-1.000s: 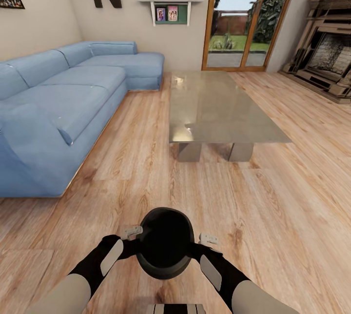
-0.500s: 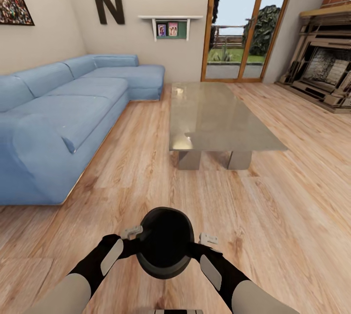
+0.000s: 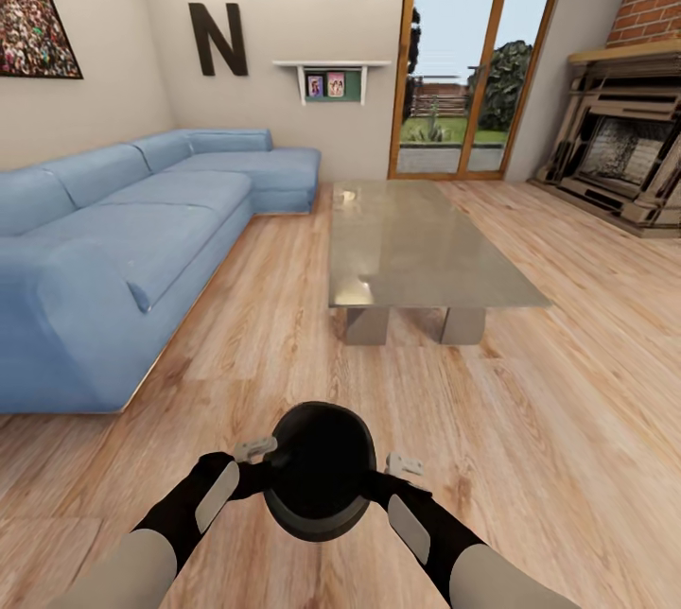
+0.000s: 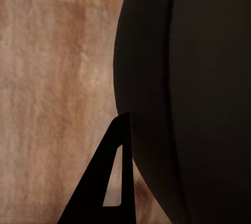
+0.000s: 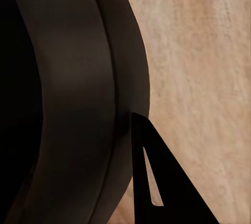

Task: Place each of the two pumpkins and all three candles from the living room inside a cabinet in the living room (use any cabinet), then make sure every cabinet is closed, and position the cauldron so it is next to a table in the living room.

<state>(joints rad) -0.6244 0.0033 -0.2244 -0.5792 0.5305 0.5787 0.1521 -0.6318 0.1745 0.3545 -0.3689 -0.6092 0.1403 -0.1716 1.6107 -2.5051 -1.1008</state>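
Cauldron [image 3: 320, 470]: held above the wood floor [image 3: 530, 420], pressed between both tools, well short of the table's [image 3: 416, 240] near edge.
Left tool [image 3: 267, 467]: clamped on the cauldron's side.
Right tool [image 3: 376, 478]: clamped on the opposite side.

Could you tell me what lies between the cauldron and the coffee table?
Bare wooden floor alone, in the head view, separates the cauldron from the coffee table.

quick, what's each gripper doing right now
Left gripper: pressed against the left side of the round matte black cauldron, helping carry it.
Right gripper: pressed against the cauldron's right side, same carry.
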